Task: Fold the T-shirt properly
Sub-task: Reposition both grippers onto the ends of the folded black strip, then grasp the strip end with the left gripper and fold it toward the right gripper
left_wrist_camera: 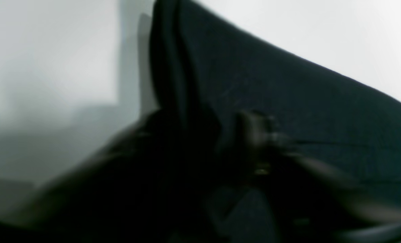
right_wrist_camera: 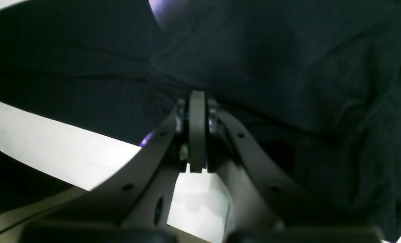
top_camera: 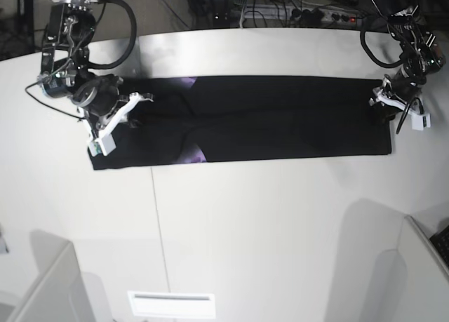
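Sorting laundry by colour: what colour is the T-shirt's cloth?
Black, with small purple print patches peeking out; the T-shirt shows best in the base view.

Stretched as a long band across the far half of the table, left to right: the T-shirt. At its left end, on the cloth, the right gripper; at its right end, on the edge, the left gripper. Nearer, left of centre by the near table edge, a flat plate. Beyond the far edge, cables.
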Robot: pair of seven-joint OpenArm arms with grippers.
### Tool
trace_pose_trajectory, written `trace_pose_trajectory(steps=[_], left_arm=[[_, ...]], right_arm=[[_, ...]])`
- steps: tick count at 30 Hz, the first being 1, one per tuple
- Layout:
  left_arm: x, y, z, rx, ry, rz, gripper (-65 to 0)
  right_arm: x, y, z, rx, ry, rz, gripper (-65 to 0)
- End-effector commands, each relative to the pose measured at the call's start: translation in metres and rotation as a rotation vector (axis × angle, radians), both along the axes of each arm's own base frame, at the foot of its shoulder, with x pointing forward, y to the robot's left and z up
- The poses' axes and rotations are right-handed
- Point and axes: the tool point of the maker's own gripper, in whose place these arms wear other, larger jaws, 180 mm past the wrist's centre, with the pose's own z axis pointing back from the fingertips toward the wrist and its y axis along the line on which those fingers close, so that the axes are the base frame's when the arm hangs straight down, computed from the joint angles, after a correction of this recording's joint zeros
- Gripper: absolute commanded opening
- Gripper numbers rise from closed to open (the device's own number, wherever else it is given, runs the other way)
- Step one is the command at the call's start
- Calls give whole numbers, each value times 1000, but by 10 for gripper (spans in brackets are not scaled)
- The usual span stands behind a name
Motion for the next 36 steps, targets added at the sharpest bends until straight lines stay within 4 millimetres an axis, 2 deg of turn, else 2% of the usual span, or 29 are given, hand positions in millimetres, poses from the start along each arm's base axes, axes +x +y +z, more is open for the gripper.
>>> trace_pose_trajectory(steps=[1,4,5,10,14,17,22,29,36], left_arm=[[-9,2,-6,16,57,-15,-490],[-9,4,-5,19,55,-13,-640],[-8,4,-3,24,51,-15,-650],[-6,21,7,66,44,-15,-650],[-9,43,19,92,21,38,-650],[-6,54,36,132,-15,52,-650],[-7,53,64,282,-26,-22,-650],[-14,25,70,386,-11,-72,-650],[-1,-51,83,414,-72,-282,-650]], right_arm=[[9,0,12,8,-52,0,-650],[6,-1,10,8,-44,-2,-650],[5,-1,9,8,-41,-2,-650],[3,-1,8,7,-37,-3,-650],[1,-3,7,6,-32,-11,-650],[1,-3,7,10,-32,-9,-650],[1,11,18,125,-45,2,-650],[6,7,27,177,-65,-24,-650],[5,7,25,176,-58,-25,-650]])
